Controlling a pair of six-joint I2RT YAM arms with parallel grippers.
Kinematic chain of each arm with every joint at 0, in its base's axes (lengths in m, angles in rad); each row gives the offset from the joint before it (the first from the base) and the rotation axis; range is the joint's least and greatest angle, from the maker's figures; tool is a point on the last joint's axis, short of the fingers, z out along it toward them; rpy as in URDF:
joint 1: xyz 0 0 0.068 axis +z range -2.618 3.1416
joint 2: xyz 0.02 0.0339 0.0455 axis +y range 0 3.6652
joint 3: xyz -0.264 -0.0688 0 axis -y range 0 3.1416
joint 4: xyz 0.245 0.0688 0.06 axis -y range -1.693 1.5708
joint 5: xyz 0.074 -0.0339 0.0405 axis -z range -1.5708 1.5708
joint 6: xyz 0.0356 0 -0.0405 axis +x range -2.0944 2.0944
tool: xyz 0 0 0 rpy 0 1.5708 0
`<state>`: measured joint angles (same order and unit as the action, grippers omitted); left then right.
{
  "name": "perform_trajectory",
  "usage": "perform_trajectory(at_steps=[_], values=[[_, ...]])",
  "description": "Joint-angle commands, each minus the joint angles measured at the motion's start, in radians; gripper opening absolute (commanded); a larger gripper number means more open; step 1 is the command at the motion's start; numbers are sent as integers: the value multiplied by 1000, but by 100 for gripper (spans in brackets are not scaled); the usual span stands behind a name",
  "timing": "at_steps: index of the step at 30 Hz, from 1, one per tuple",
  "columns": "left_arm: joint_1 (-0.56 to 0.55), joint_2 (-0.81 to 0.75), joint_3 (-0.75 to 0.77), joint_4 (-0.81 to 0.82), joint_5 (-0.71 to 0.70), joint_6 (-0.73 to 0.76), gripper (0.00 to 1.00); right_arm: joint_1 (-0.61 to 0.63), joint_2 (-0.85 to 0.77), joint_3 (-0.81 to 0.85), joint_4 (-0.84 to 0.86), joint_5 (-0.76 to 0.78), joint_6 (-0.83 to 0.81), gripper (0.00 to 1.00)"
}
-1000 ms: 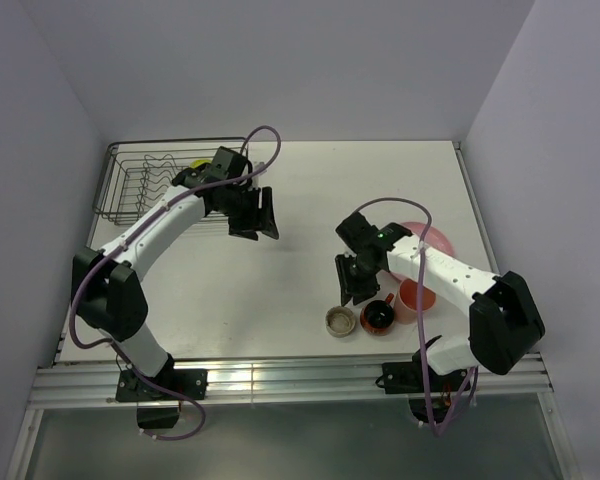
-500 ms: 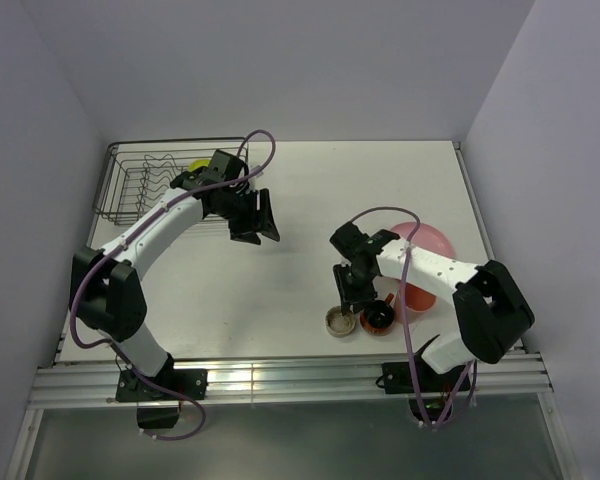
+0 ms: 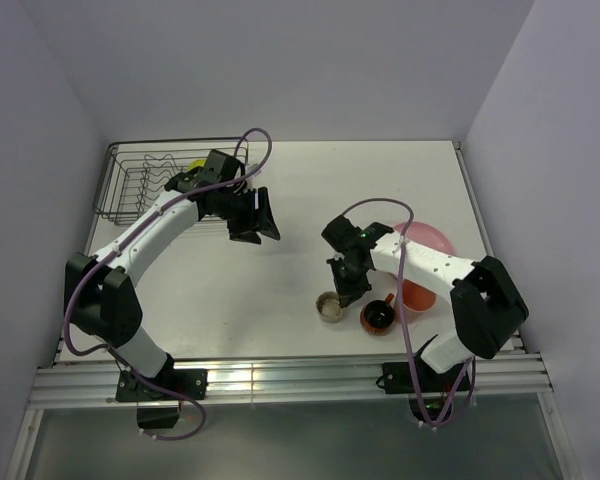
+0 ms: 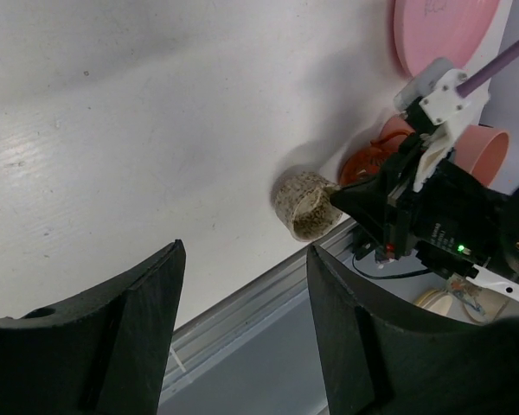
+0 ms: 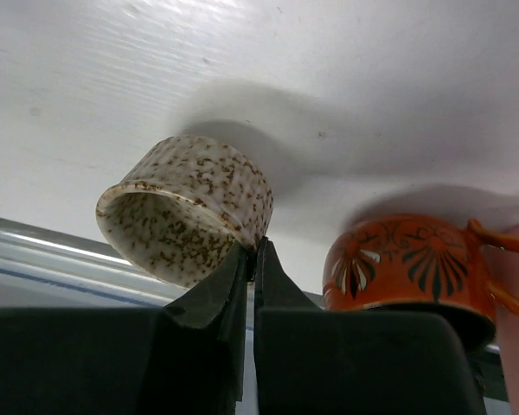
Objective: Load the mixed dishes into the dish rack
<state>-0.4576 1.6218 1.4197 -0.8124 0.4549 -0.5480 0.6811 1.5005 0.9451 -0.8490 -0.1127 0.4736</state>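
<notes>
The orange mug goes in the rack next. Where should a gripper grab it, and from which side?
Probably pinch the rim of the orange mug from above, one finger inside, on its near edge. It stands upright, mouth open; its handle points back toward the pink cup, crowding that side.

My L arm (image 3: 150,222) rises from its base, elbow out at far left, forearm running up and right to the wrist. L hand (image 3: 256,226) hangs off that wrist, pointing down and right, spread wide w/ nothing between the fingers. On L wrist cam both dark fingers (image 4: 121,337) frame the view, well apart. R arm (image 3: 430,265) folds at the elbow on the right side, forearm running left, wrist bent so R hand (image 3: 345,292) points toward the near edge. R fingers (image 5: 208,320) are nearly together, only a thin slit btwn them, tips pinching the rim of the cup (image 5: 186,220), which sits tilted.
</notes>
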Motion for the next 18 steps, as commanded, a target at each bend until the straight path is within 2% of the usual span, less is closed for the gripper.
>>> perform_trajectory(at_steps=[1,4,5,7,8,10,13,14,15,16,17,18], values=[[19,-40,25,25,56,-9,64,-5,-25,162,-61,25,-21,0],[62,-62,27,87,134,-20,65,-75,-48,242,-71,-118,-9,0],[68,-82,9,117,160,-26,65,-104,-55,251,-56,-248,-1,0],[76,-97,-10,209,214,-43,65,-214,-77,247,-16,-406,49,0],[76,-106,-19,234,261,-44,63,-251,-85,239,40,-556,74,0],[76,-108,-13,278,303,-37,61,-331,-91,236,85,-663,135,0],[76,-111,25,291,332,-4,65,-382,-82,222,166,-806,216,0],[74,-111,47,297,344,3,90,-391,-79,209,235,-844,246,0],[73,-111,54,308,390,17,99,-394,-79,192,279,-923,323,0],[62,-114,59,320,413,25,99,-397,-82,151,335,-959,373,0],[53,-120,77,334,427,43,99,-396,-88,127,479,-994,437,0],[43,-119,88,334,445,58,99,-396,-103,74,566,-1028,586,0]])
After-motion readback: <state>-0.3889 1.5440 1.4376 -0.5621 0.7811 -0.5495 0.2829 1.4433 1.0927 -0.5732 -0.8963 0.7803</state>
